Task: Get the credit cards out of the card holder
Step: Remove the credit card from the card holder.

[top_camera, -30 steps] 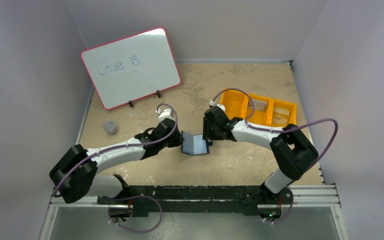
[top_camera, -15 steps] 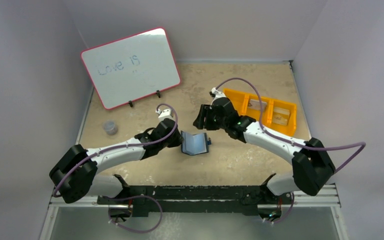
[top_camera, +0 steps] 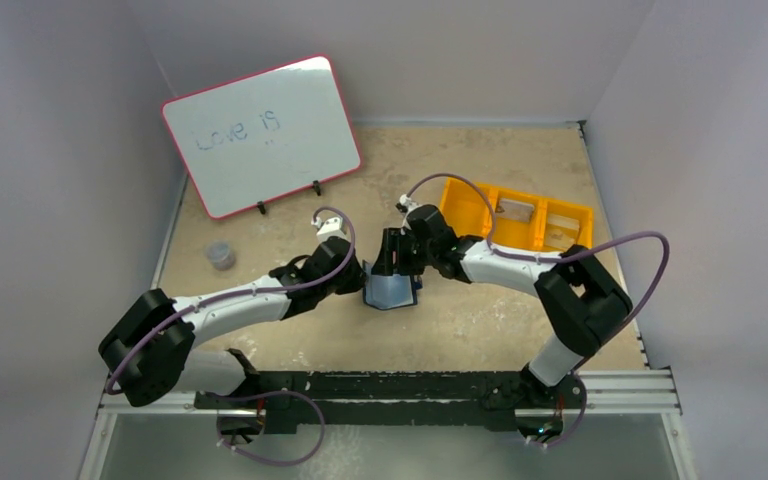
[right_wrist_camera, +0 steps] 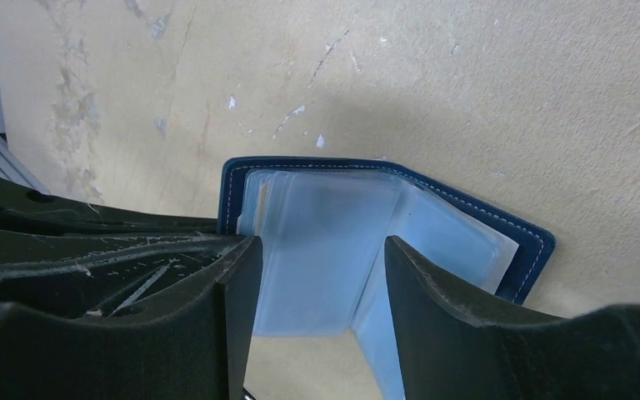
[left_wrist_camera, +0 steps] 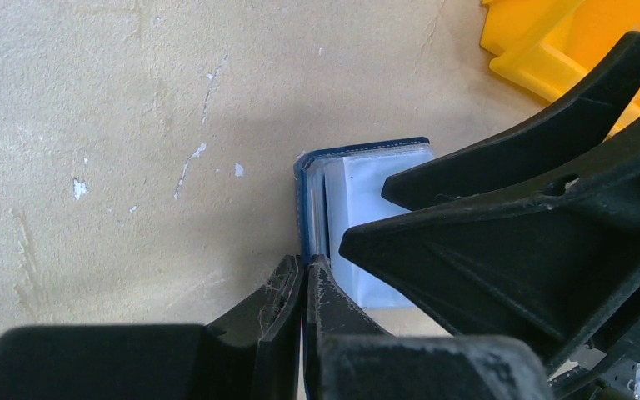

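The navy card holder stands open on the table, its pale see-through pockets fanned out. My left gripper is shut on the holder's left cover, seen from above at the holder's left edge. My right gripper is open and reaches down over the pockets, one finger on each side of a pocket leaf, with the tips at the holder's top. Its fingers cover much of the holder in the left wrist view. Two whitish-grey credit cards lie in the orange tray. Whether a pocket holds a card I cannot tell.
The orange three-compartment tray sits just right of the arms, toward the back. A whiteboard leans at the back left, with a small grey cap in front of it. Purple cables loop over both wrists.
My right gripper swung from the holder's right side up toward the tray, then came back left and down over the open pockets. The left gripper and the holder stayed put.
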You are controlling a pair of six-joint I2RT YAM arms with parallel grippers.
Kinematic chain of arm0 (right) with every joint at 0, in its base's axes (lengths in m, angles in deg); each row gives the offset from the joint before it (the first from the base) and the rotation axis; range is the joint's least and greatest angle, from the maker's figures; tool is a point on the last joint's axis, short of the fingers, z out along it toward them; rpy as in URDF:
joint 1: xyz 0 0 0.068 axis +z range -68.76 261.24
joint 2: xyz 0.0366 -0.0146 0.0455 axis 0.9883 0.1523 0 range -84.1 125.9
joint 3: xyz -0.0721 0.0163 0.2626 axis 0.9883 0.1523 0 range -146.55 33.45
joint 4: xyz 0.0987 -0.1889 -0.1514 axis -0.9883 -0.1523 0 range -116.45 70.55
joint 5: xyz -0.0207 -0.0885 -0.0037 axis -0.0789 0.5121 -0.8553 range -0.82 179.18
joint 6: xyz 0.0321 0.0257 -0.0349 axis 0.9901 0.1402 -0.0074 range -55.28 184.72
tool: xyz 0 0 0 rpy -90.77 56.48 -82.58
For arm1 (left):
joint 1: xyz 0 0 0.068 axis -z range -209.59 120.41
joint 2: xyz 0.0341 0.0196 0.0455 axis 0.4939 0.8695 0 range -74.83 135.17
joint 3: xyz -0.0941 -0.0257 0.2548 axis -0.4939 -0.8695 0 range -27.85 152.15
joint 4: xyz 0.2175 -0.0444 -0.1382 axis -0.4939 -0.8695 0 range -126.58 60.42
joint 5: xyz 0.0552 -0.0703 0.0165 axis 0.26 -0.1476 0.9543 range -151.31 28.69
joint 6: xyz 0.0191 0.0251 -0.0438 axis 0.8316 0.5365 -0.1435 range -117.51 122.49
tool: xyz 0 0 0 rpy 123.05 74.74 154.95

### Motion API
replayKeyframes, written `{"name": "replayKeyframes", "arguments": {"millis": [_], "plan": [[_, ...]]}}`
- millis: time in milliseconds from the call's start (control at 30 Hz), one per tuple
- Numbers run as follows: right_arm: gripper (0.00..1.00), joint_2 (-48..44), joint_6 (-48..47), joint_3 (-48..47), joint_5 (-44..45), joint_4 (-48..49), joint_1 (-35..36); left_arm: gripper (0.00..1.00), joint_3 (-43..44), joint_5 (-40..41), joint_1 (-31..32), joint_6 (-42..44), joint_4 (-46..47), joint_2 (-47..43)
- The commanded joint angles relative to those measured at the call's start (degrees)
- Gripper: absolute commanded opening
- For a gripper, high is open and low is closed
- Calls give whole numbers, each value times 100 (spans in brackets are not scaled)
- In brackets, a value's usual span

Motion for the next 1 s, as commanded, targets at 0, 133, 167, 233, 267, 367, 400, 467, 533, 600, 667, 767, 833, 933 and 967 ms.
{"name": "replayKeyframes", "arguments": {"millis": [0, 133, 167, 233, 267, 367, 400, 467, 533, 600, 667, 767, 833, 933, 967], "plan": [[59, -53, -134, 69, -117, 340, 39, 0, 108, 23, 15, -53, 261, -35], [59, 155, -270, -29, -198, 234, 47, 0, 78, 23, 17, -91, 301, -46], [59, 180, -279, -33, -184, 218, 56, 0, 82, 21, 16, -98, 309, -35], [59, 229, -321, -49, -153, 187, 56, 0, 82, 5, 16, -99, 336, -20], [59, 259, -338, -84, -58, 125, 56, 0, 88, -5, 17, -99, 345, -9], [59, 314, -389, -139, 174, -56, 56, 0, 91, -35, 12, -91, 351, 29], [59, 315, -393, -162, 266, -126, 56, 0, 91, -46, 19, -84, 348, 38], [59, 247, -383, -184, 390, -226, 63, 0, 91, -56, 17, -85, 353, 41], [59, 96, -370, -153, 469, -169, 65, 0, 93, -51, 16, -86, 355, 37], [59, 16, -399, -207, 506, -244, 73, 0, 90, -43, 17, -88, 363, 35], [59, 18, -428, -279, 356, -267, 73, 0, 92, -50, 15, -91, 369, 42], [60, -101, -377, -171, 42, 21, 81, 0, 108, -53, 17, -86, 364, 43], [60, -209, -295, -55, -60, 227, 82, 0, 106, -58, 17, -82, 352, 48], [61, -144, -245, -43, -114, 289, 82, 0, 100, -58, 17, -98, 372, 52], [61, -95, -228, -53, -123, 280, 82, 0, 99, -58, 17, -99, 380, 52]]}}
